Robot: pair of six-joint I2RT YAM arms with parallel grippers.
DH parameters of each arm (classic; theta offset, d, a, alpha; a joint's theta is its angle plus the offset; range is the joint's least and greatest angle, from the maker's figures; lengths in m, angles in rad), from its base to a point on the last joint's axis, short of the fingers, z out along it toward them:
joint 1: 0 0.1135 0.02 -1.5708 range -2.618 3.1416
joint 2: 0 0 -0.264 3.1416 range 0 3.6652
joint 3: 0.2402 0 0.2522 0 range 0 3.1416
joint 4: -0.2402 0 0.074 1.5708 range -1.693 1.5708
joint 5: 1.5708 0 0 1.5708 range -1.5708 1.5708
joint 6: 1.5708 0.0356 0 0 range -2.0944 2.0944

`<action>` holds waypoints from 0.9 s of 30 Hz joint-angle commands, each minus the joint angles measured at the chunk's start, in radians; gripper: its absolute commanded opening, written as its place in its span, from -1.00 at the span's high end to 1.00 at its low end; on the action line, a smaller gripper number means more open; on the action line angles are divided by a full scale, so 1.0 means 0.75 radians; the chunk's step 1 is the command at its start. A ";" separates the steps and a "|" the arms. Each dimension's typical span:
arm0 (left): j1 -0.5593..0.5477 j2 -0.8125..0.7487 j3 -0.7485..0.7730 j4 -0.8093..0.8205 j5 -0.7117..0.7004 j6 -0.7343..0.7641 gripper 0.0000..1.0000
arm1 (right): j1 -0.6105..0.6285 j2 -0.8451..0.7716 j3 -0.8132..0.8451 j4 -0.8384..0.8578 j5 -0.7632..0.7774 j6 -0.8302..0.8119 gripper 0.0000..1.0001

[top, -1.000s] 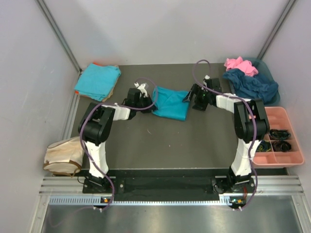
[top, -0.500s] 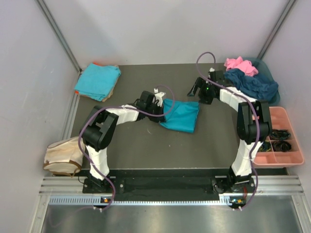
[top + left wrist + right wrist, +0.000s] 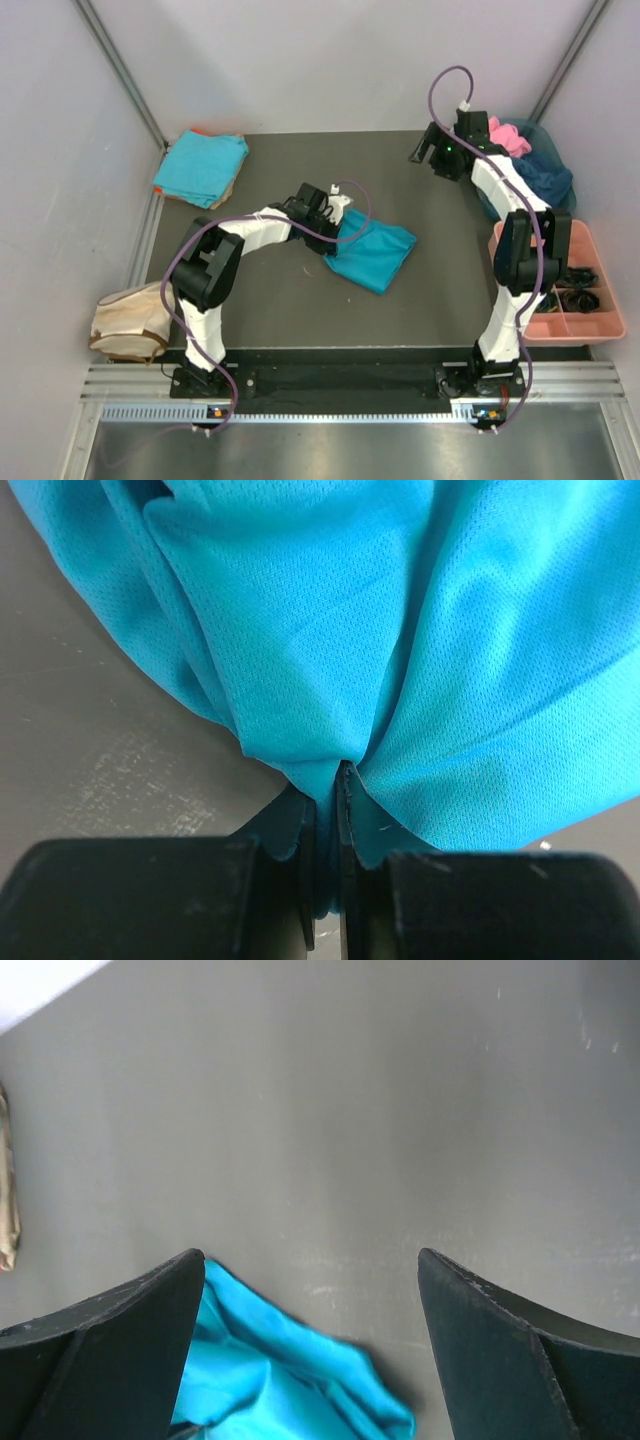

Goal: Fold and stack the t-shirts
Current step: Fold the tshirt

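Observation:
A folded turquoise t-shirt [image 3: 374, 253] lies in the middle of the dark table, and my left gripper [image 3: 338, 216] is shut on its near-left edge. The left wrist view shows the turquoise cloth [image 3: 400, 630] bunched and pinched between the black fingers [image 3: 352, 820]. My right gripper [image 3: 422, 150] hangs open over bare table at the back right, well clear of the shirt; its wrist view shows the shirt's corner [image 3: 290, 1380] below the spread fingers [image 3: 480, 1320]. Another folded turquoise t-shirt [image 3: 200, 166] rests at the back left. Pink [image 3: 505, 135] and navy [image 3: 545, 175] t-shirts are heaped at the back right.
A pink compartment tray [image 3: 590, 325] with small dark items sits at the right edge. A beige cloth bag [image 3: 128, 322] lies off the table's left side. Grey walls close in the table on three sides.
My left gripper has dragged the turquoise shirt to the right and nearer, turning it. My right gripper has risen and pulled back toward the back right.

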 commanded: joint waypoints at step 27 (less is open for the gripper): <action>0.184 0.047 0.192 -0.382 0.035 0.450 -0.02 | -0.014 0.121 0.125 0.001 -0.114 0.026 -0.75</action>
